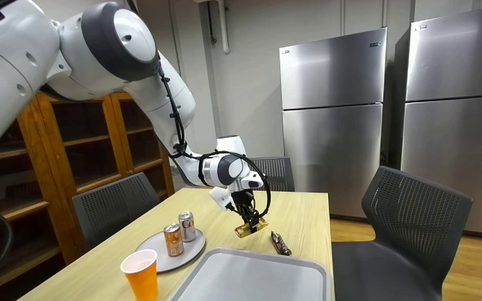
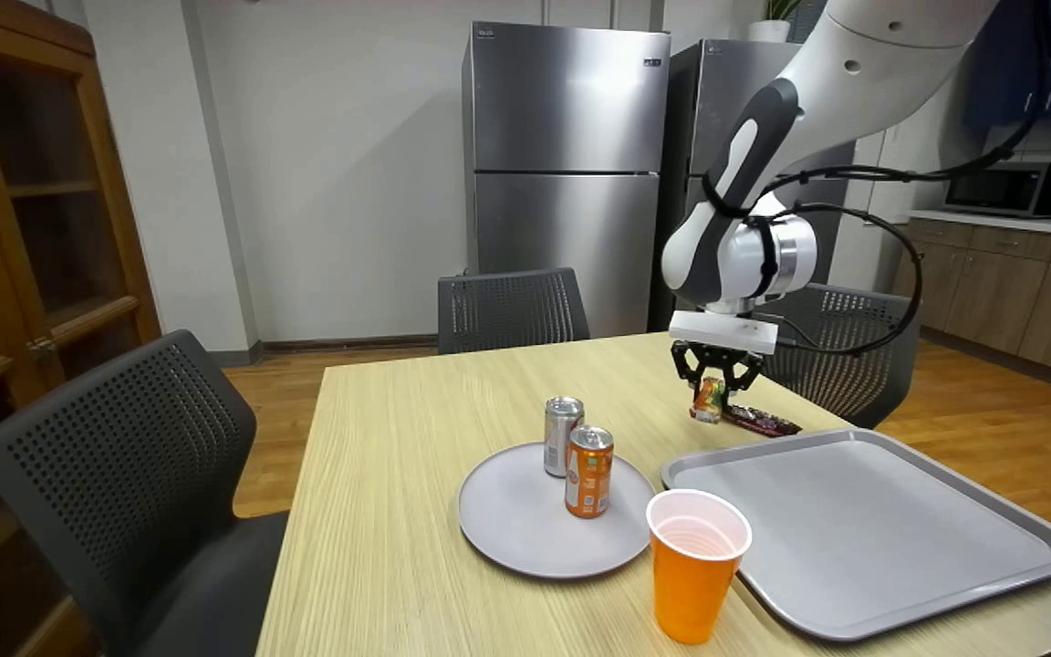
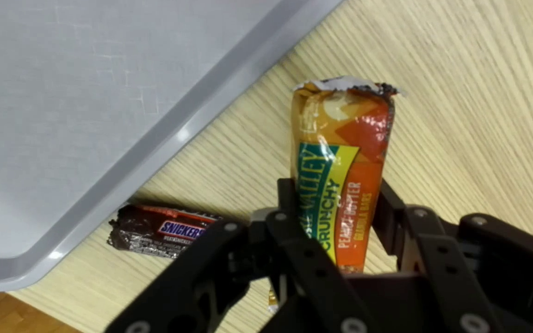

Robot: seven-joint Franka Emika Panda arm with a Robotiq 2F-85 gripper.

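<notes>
A granola bar in a green, yellow and orange wrapper [image 3: 340, 125] is between the fingers of my gripper [image 3: 336, 189] in the wrist view. Both fingers press its long sides, and its lower end is hidden behind the gripper body. In both exterior views the bar [image 1: 243, 231] [image 2: 707, 406] is at the fingertips, close over the table; I cannot tell whether it touches the wood. A brown Snickers bar [image 3: 164, 233] lies on the table beside the gripper, partly covered by a finger. The Snickers also shows in both exterior views [image 1: 280, 243] [image 2: 760, 421].
A grey tray [image 1: 262, 276] [image 2: 863, 529] lies near the Snickers. A round grey plate [image 2: 507, 520] holds an orange can [image 2: 589, 474] and a silver can [image 2: 560, 433]. An orange cup [image 2: 694, 584] stands between plate and tray. A gold scrap [image 3: 272, 298] shows under the gripper. Chairs surround the table.
</notes>
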